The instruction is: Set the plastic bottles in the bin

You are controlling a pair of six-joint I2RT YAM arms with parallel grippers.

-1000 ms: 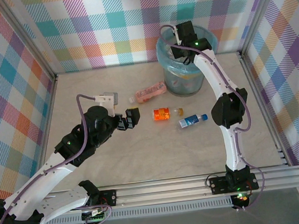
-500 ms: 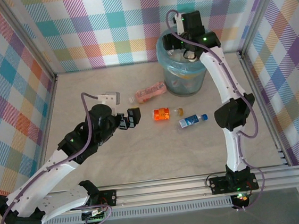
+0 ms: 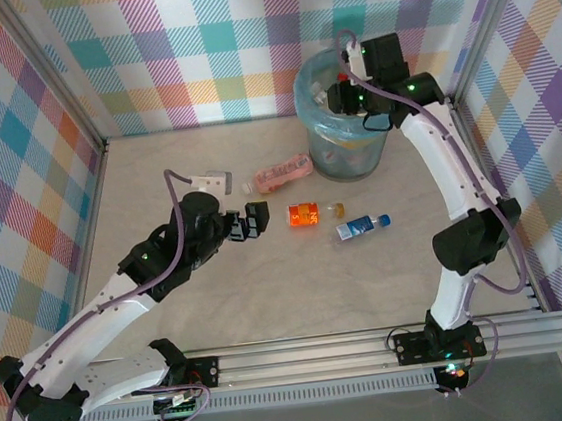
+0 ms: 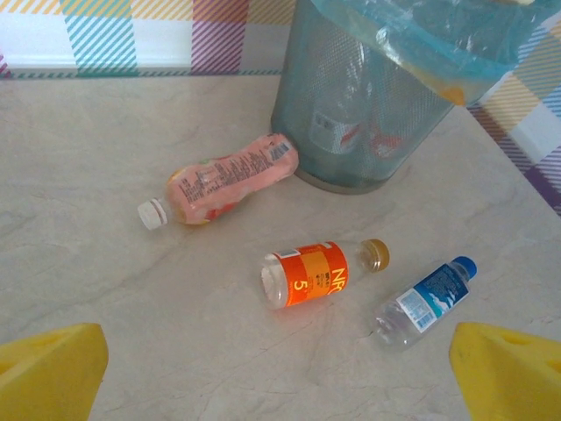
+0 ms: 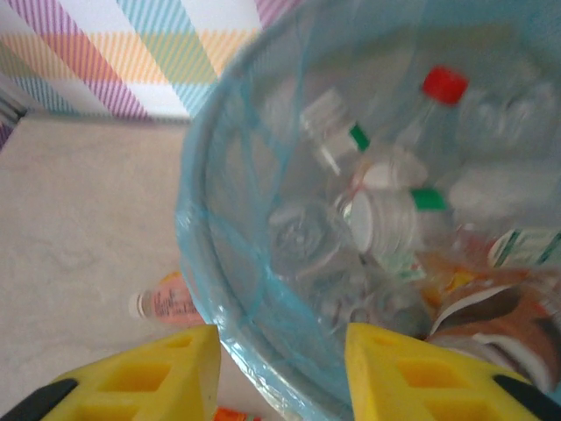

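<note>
Three bottles lie on the table: a pink one [image 3: 282,173] [image 4: 223,176] by the bin's left side, an orange-labelled one [image 3: 305,213] [image 4: 317,273] and a clear blue-capped one [image 3: 361,226] [image 4: 422,299]. The grey-blue bin [image 3: 345,133] [image 4: 351,114] with its light blue bag [image 5: 254,263] holds several bottles [image 5: 386,210]. My left gripper [image 3: 240,225] [image 4: 280,386] is open, high over the table just left of the orange bottle, holding nothing. My right gripper [image 3: 350,98] [image 5: 282,368] hangs open and empty over the bin's mouth.
Checked walls close in the table on the left, back and right. A metal rail [image 3: 375,341] runs along the near edge. The right arm [image 3: 447,163] arches over the table's right side.
The right arm has swung rightward above the bin, its gripper staying over the mouth. The left gripper has edged a little toward the orange bottle.
</note>
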